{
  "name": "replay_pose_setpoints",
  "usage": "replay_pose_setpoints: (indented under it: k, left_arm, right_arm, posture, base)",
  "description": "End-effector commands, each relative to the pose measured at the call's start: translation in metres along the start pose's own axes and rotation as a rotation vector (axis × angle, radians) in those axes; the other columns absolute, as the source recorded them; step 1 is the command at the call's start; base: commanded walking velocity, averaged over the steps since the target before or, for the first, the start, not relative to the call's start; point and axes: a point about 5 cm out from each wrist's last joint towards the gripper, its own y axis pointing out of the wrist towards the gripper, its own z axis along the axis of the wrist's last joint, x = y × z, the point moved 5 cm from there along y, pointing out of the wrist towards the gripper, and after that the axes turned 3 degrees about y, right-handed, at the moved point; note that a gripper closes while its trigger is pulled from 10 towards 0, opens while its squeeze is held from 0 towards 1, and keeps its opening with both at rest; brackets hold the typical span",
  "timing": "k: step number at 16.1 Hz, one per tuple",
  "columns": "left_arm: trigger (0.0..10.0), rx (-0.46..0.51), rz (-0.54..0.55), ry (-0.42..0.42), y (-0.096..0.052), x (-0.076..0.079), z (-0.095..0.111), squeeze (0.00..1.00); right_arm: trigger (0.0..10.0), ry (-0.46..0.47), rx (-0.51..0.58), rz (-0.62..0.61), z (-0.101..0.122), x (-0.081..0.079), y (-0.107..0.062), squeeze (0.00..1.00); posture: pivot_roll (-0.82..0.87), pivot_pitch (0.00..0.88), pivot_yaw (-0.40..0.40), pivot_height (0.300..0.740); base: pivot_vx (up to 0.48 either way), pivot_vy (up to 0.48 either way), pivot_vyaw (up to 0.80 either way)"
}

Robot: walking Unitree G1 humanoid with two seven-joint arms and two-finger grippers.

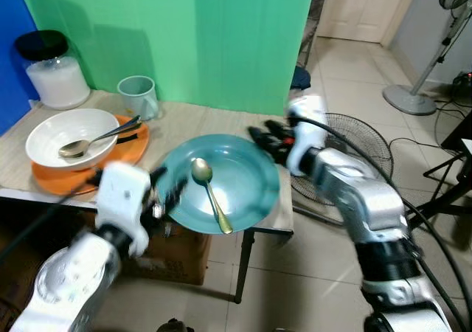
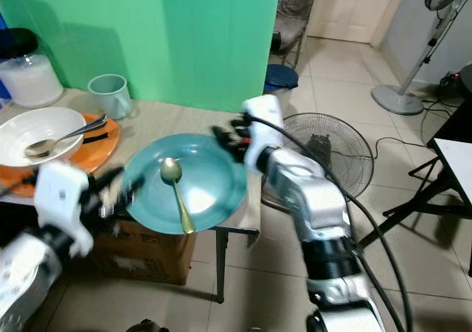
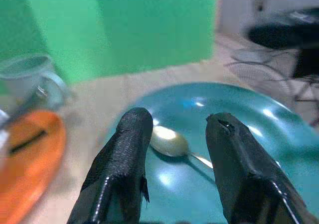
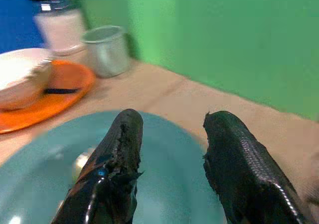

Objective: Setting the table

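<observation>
A teal plate (image 1: 247,181) lies at the table's front right corner, and a gold spoon (image 1: 212,198) rests in it. My left gripper (image 1: 168,192) hovers at the plate's near left rim, open, with nothing between its fingers (image 3: 132,134). My right gripper (image 1: 265,142) is at the plate's far right rim, also open and empty, its fingertips over the rim (image 4: 172,117). To the left, a white bowl (image 1: 55,129) holding a second spoon (image 1: 96,140) sits on an orange plate (image 1: 127,152).
A pale green cup (image 1: 138,96) and a black-lidded jar (image 1: 51,70) stand at the back of the table (image 1: 192,122). A cardboard box (image 1: 177,254) sits under it. A floor fan (image 1: 354,144) lies just right of the table, and a standing fan (image 1: 413,99) stands farther right.
</observation>
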Motion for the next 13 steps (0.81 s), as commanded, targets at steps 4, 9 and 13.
replay_pose_setpoints:
  k: [4,9,13]
  left_arm:
    - [10.0,-0.012,0.314,-0.006,0.014,-0.021,-0.008,0.0]
    - [10.0,-0.042,0.39,0.013,0.013,-0.026,-0.012,0.0]
    - [10.0,-0.047,0.405,-0.038,0.016,-0.03,-0.017,0.0]
  right_arm:
    - [10.0,-0.137,0.066,-0.072,0.0,0.014,-0.036,0.0]
    - [10.0,-0.016,0.089,-0.204,-0.021,0.025,-0.061,0.0]
    - [10.0,-0.048,0.061,-0.09,-0.023,0.008,-0.054,0.0]
  posture:
    - [-0.05,0.0,-0.003,0.74]
    - [-0.05,0.0,0.004,0.74]
    - [-0.05,0.0,-0.004,0.74]
  base:
    - [0.0,0.0,0.0]
    - [0.0,-0.329,0.0]
    - [0.0,-0.451,0.0]
